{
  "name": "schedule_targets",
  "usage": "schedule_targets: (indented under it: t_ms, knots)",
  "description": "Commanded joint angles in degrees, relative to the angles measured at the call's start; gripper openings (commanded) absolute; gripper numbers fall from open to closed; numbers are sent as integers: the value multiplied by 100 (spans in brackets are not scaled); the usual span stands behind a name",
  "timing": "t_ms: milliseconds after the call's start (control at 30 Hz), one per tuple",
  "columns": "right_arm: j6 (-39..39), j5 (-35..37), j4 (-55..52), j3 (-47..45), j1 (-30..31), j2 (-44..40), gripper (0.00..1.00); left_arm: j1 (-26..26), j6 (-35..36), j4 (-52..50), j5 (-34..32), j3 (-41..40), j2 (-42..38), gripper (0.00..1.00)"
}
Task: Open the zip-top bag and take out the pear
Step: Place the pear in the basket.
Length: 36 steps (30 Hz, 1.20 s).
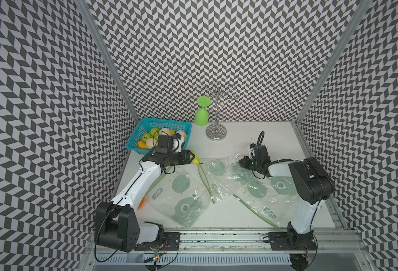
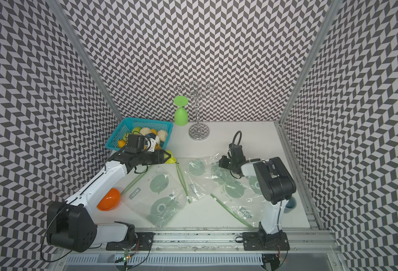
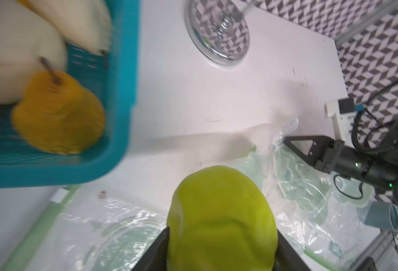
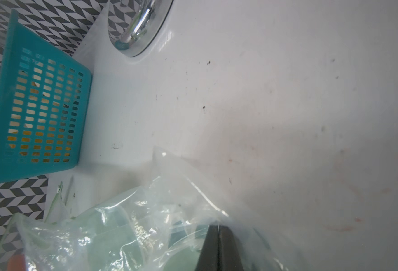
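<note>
A yellow-green pear (image 1: 195, 160) (image 3: 221, 211) sits between the fingers of my left gripper (image 1: 193, 159) (image 3: 221, 234), which is shut on it just off the front right corner of the teal basket, above the table. The pear is outside the bag. A crumpled clear zip-top bag (image 1: 223, 171) (image 4: 127, 230) with green prints lies mid-table, its green zip strip (image 1: 205, 180) spread apart. My right gripper (image 1: 241, 162) (image 4: 218, 228) is shut on the bag's far right edge, with film draped over its tips.
The teal basket (image 1: 134, 140) at the back left holds several pears and pale fruits. Behind stand an upturned green goblet (image 1: 202, 115) and a chrome rack (image 1: 216, 132). Two more printed bags (image 1: 181, 199) (image 1: 263, 194) lie in front. An orange bowl (image 2: 109, 199) sits under the left arm.
</note>
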Motion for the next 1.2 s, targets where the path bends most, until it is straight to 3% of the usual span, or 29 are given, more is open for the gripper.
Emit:
schedule_targets:
  t_ms: [0,133,200,267,433,567,733,867,967,1000,1100,1167]
  knots:
    - [48,370,-660,-243,-85,85,0,639,62,131,3,543,171,51]
    - [87,245,-562,-319,-87,-98,0,1132,2,327,-551,1085,730,54]
    - [88,49,-429,-372,-111,-265,5,1450,-64,449,-761,1316,1155,57]
    - [32,-215,-313,-393,-118,-446,17,1686,-162,670,-586,1405,1545,54]
    - [-273,-340,-793,-150,-153,-1054,41,1796,-85,539,-555,1864,2358,75]
    - [-525,-261,-1239,97,-216,-1680,56,1800,-142,719,-353,1745,2210,100]
    - [-880,11,-1537,172,-383,-2639,69,1800,-303,951,-287,1512,1427,100]
    - [-1117,1110,-1566,-144,-580,-3718,81,1747,-539,1999,-380,423,167,100]
    - [-1336,1940,-1278,-577,-721,-4469,91,1256,-480,2984,-1185,-693,-746,100]
    - [-1406,2219,-1083,-823,-743,-4718,99,991,-344,3424,-1533,-1123,-1006,100]
    - [-1558,2619,-777,-1320,-926,-5163,99,215,263,4682,-2498,-2293,-1537,100]
    - [-1641,2802,-541,-1594,-1037,-5324,99,-37,678,5652,-2760,-3077,-1725,100]
